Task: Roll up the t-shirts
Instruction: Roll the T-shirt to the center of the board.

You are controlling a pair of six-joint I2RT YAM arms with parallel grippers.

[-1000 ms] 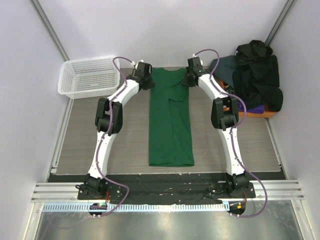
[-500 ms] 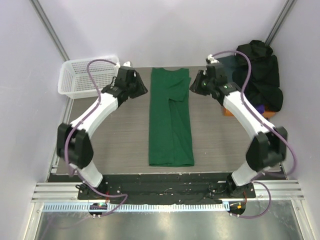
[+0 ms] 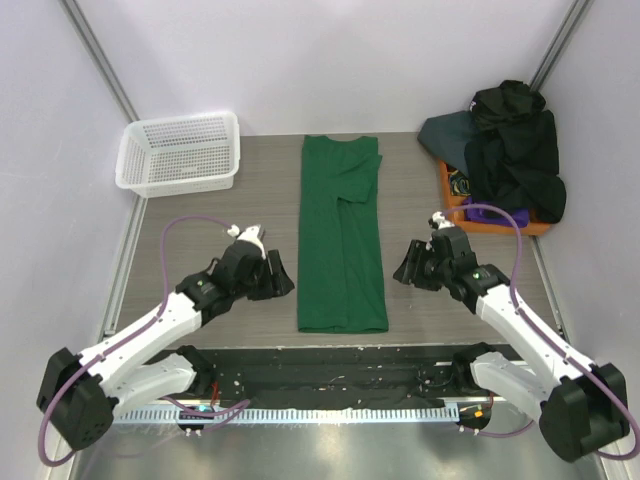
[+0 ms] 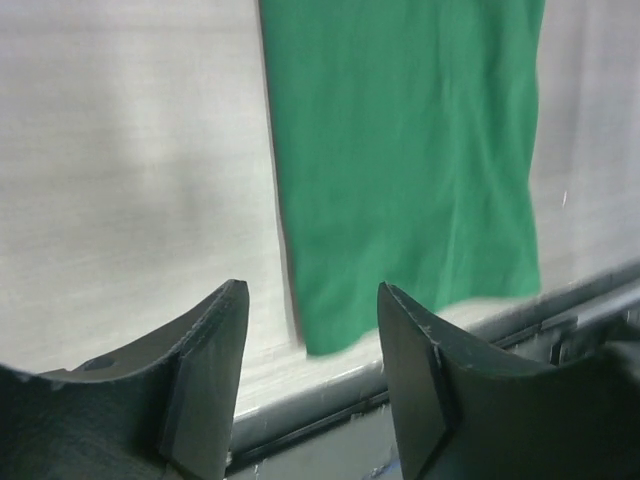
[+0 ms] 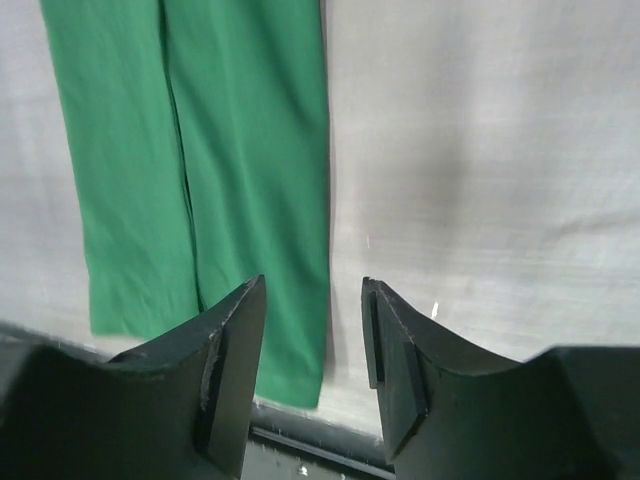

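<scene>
The green t-shirt point(image 3: 340, 240) is laid flat as a long folded strip at mid-table. The left gripper point(image 3: 284, 278) and right gripper point(image 3: 402, 268) are positioned beside its near end, one on each side, with jaws apart and nothing held. The other t-shirts point(image 3: 512, 150) are heaped on the orange tray point(image 3: 446, 182) at the far right.

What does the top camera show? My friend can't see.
A dark green t-shirt, folded into a long strip, lies flat on the table; the left fingers and right fingers are open either side of its near end. A white basket sits far left; dark shirts heap on an orange tray far right.
</scene>
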